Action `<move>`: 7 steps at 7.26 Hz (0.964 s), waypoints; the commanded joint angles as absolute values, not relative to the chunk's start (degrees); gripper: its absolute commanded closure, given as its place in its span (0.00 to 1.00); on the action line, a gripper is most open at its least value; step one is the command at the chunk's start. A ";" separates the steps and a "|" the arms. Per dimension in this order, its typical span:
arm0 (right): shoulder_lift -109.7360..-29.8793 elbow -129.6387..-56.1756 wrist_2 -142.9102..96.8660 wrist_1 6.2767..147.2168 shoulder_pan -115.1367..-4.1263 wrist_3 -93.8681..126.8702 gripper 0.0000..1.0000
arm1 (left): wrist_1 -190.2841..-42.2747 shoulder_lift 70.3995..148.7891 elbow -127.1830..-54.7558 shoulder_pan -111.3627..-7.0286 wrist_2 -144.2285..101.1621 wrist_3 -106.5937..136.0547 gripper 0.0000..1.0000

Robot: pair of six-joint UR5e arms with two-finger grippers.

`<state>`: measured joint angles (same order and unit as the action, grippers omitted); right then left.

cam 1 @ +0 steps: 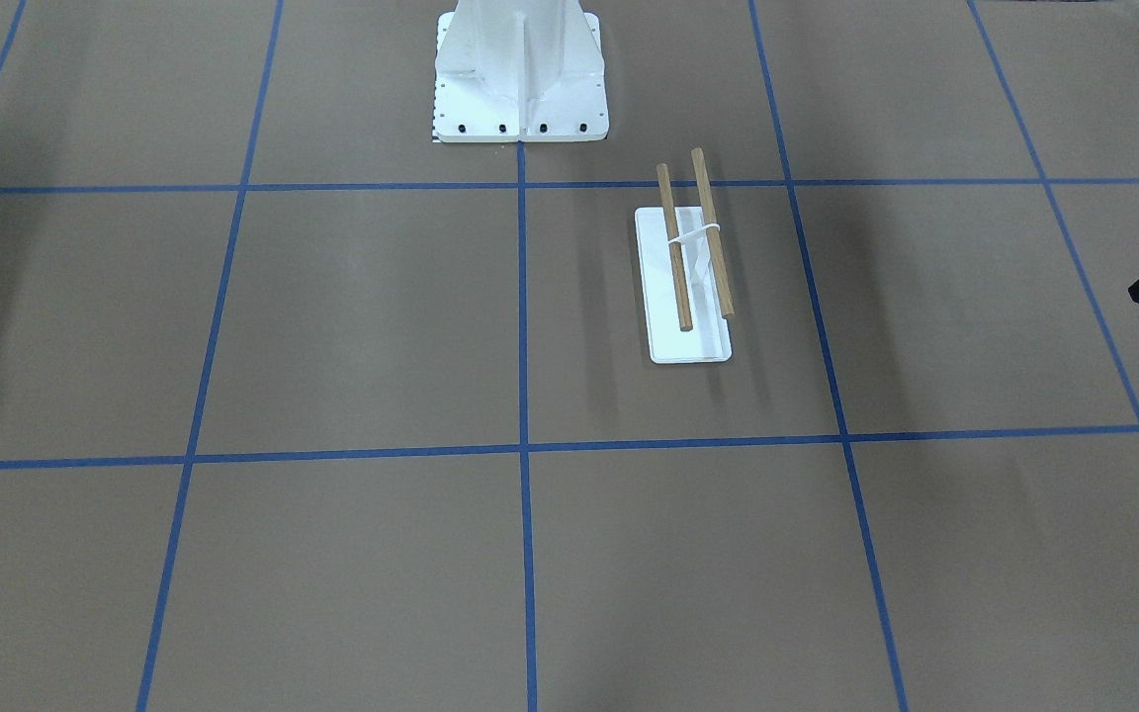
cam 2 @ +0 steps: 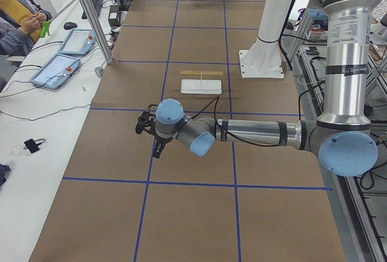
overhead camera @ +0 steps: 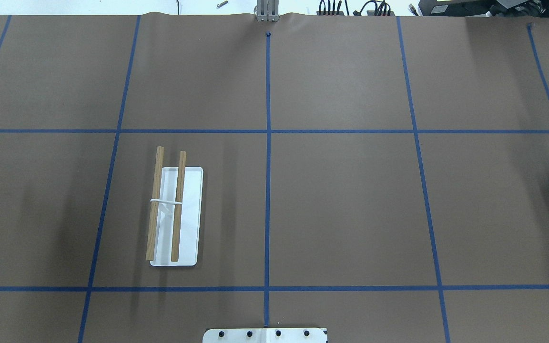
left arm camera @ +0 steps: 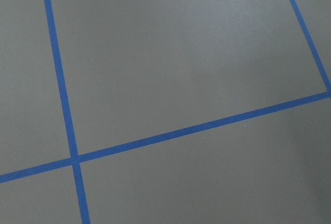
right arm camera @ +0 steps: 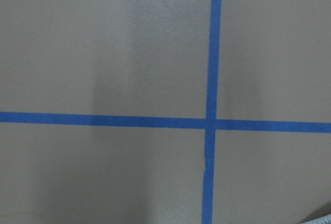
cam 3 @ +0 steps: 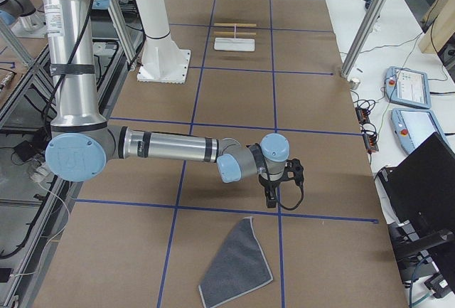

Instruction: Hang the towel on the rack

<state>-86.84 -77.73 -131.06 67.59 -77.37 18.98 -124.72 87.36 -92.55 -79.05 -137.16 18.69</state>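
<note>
The right pincer — open or closed, I cannot tell — may bunch the flat grey-blue cloth towel and so miss the distant white-based, wooden-dowel rack.

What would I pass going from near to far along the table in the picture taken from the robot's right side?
towel → right claw → white pedestal → rack
</note>
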 commanded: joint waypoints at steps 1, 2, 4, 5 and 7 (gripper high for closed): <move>-86.84 -74.72 -131.04 67.59 -77.17 20.83 0.00 | -124.72 87.36 -92.55 -79.01 -137.20 19.42 0.02; -86.14 -73.14 -131.04 67.50 -75.95 20.83 0.00 | -124.72 87.36 -92.55 -79.10 -137.20 19.42 0.02; -85.43 -72.51 -131.04 67.41 -74.45 20.74 0.00 | -124.72 87.36 -92.55 -79.10 -137.20 19.51 0.02; -85.69 -72.16 -130.70 67.50 -74.44 20.57 0.15 | -124.72 87.36 -92.55 -79.01 -137.20 19.51 0.02; -86.13 -72.16 -130.43 67.50 -74.44 20.48 0.18 | -124.72 87.36 -92.72 -79.10 -137.11 20.21 0.02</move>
<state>-85.92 -72.22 -130.64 67.49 -74.49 20.54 -124.72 87.36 -92.60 -79.05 -137.14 19.68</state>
